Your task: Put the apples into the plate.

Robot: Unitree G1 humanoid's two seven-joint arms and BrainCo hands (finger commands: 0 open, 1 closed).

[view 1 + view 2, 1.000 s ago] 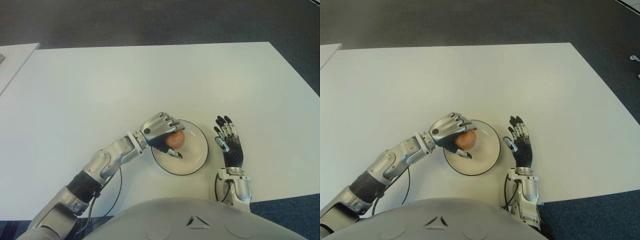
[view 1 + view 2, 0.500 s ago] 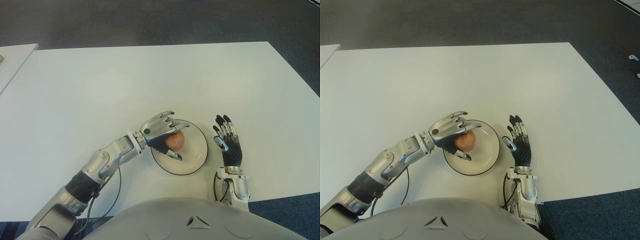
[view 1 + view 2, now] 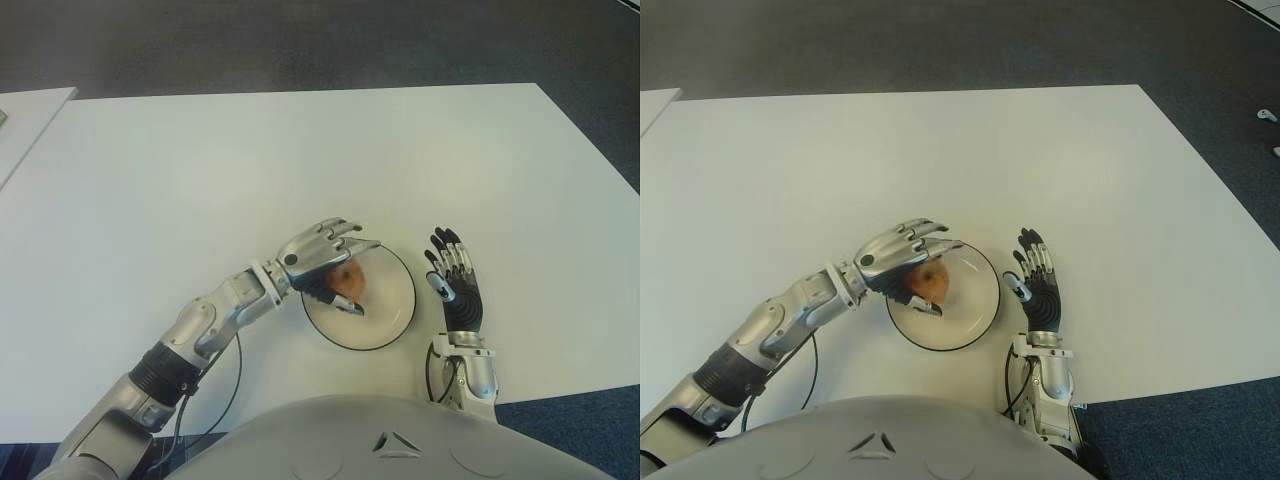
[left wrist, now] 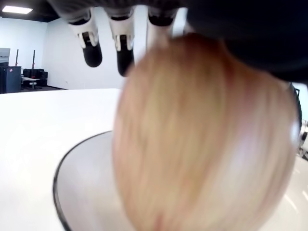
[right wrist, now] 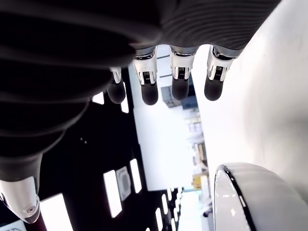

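A reddish-yellow apple (image 3: 349,283) lies in the left part of the white, dark-rimmed plate (image 3: 396,300) near the table's front edge. My left hand (image 3: 338,256) hovers right over the apple, fingers stretched out above it and thumb below, no longer closed around it. In the left wrist view the apple (image 4: 202,139) fills the picture close to the palm, with the plate (image 4: 79,192) beneath. My right hand (image 3: 455,282) shows just right of the plate, palm sideways with fingers spread and holding nothing. No other apple is in view.
The white table (image 3: 300,160) stretches far ahead and to both sides. A second white surface (image 3: 25,115) shows at the far left edge. Dark floor lies beyond the table and past its right edge.
My left hand's fingers have uncurled from the apple and spread out above it. The apple has stayed in the plate. The right hand has not moved.
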